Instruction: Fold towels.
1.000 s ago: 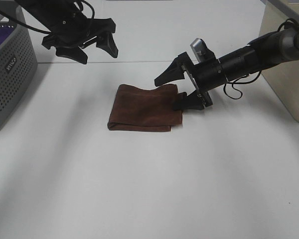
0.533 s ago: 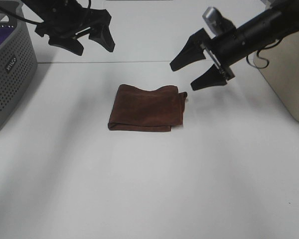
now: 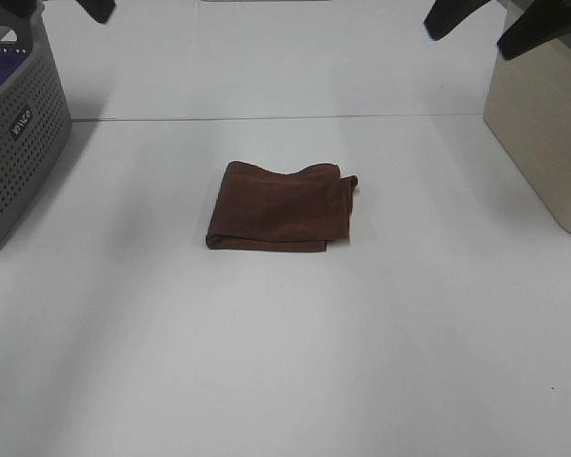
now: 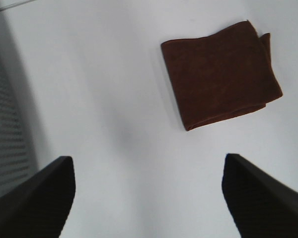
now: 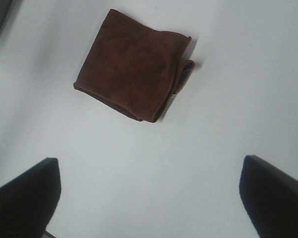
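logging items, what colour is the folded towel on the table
Dark reddish-brown towel; clearest in the right wrist view.

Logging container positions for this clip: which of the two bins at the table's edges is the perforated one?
The grey basket at the left edge, its wall dotted with small holes. The beige bin at the right edge has smooth, solid walls. The folded towel lies between them.

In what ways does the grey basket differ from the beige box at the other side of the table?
The grey basket stands at the left edge, while the beige box stands at the right edge. The basket's wall is full of small holes; the box's wall is plain and smooth. The basket holds some purple fabric; what the box holds cannot be seen. Both stand on the white table, apart from the folded brown towel.
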Robot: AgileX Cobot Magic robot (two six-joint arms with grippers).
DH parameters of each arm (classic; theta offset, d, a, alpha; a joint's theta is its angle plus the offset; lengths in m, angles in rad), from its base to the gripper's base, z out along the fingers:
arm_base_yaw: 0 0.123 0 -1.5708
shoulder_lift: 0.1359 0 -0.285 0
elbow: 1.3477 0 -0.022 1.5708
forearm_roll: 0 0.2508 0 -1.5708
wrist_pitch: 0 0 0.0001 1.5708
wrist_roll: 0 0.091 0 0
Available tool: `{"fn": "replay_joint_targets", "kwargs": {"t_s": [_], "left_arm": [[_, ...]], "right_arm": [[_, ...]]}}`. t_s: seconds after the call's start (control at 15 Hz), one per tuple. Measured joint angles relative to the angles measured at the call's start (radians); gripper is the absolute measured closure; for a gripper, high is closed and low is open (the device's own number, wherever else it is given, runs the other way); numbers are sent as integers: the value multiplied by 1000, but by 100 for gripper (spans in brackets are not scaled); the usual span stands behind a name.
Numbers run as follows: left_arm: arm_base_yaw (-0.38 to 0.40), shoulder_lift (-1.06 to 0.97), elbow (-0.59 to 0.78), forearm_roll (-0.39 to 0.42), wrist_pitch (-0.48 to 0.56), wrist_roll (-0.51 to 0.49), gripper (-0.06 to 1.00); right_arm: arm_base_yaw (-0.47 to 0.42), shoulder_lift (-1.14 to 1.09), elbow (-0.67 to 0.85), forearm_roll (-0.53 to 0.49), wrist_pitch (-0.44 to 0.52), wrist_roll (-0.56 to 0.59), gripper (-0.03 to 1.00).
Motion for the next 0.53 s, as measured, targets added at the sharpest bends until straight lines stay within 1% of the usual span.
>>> {"fn": "replay_joint_targets", "kwargs": {"t_s": [0.07,0.13,0.2,0.27,0.4,0.53], "left_arm": [[0,-57,2,50,14,-31,19],[0,-115,23,81,15,-56,19],[0,-187,70,113,16,-76,19],[0,-257,132,125,16,-90,19],[0,-411,313,138,19,-105,19],[0,-568,536,141,22,-124,19]], "right_arm": [[0,-74,38,-36,0,21,4],[0,-147,89,-62,1,30,4],[0,-218,142,-83,1,37,4],[0,-297,206,-101,2,38,4],[0,-447,341,-127,3,48,4],[0,-599,516,-138,-2,71,4]]}}
